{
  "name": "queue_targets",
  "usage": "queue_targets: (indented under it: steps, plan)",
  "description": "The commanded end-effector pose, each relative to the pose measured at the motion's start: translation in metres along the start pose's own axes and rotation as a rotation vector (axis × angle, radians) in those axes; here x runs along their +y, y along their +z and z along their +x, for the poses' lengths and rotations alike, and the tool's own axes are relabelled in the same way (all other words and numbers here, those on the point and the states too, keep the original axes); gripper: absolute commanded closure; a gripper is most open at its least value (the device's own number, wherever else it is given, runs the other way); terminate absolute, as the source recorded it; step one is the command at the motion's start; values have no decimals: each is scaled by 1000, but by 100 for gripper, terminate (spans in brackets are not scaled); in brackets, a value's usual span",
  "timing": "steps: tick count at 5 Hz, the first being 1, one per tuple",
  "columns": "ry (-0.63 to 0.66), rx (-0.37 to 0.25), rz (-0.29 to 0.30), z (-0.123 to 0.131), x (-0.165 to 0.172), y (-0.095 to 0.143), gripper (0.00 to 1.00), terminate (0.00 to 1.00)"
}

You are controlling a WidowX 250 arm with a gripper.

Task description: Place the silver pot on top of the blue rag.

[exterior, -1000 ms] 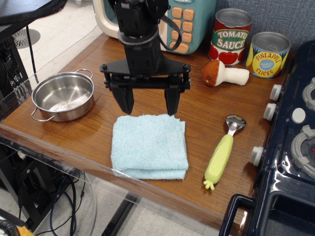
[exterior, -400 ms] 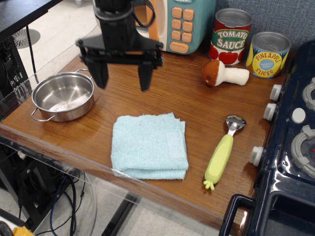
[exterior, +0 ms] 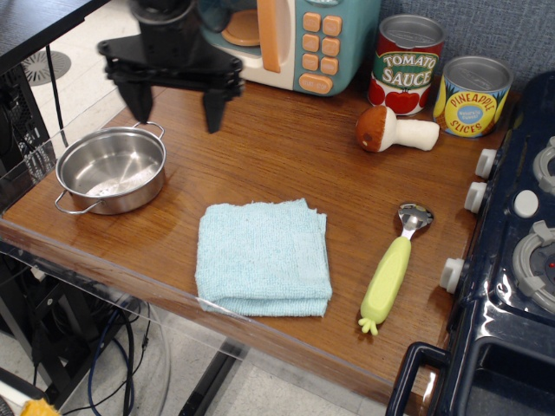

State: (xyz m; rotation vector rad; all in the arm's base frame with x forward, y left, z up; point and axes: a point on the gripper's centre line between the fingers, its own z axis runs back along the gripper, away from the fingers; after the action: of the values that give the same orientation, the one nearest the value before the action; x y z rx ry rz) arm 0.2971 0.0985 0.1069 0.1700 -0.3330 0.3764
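From the single overhead-front view, I have the gripper up near the back left of the wooden table, its two dark fingers spread wide and holding nothing. A second ago it hung just behind the blue rag; it has since swung left and away, so it now sits above and slightly behind the right rim of the silver pot. I read that as the approach to the pick: the rag was passed over, and the pot is what I am lining up on. The pot rests upright and empty near the table's left front corner, well apart from the rag, which lies folded at the front edge; neither has shifted. Nothing is grasped yet, so the task is barely begun. I judge the next move to be a drop onto the rim or a loop handle. For writing, the red can reads "TOMATO SAUCE" and the yellow can "PINEAPPLE SLICES". A toy mushroom, a green-handled scoop and a toy microwave stand clear of my path.
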Motion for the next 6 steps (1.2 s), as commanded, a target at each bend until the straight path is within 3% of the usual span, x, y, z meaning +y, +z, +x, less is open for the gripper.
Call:
queue_targets:
  steps: [1,3,4,5,6]
  plan:
    - [18,50,53,13,10,-32,0,0]
    - [10,119,161,12,4,-63,0,0]
    - [25,146,234,10,4,-70,0,0]
    - [26,184,263,7,0,-76,0,0]
    - [39,176,242,4,0,-74,100,0]
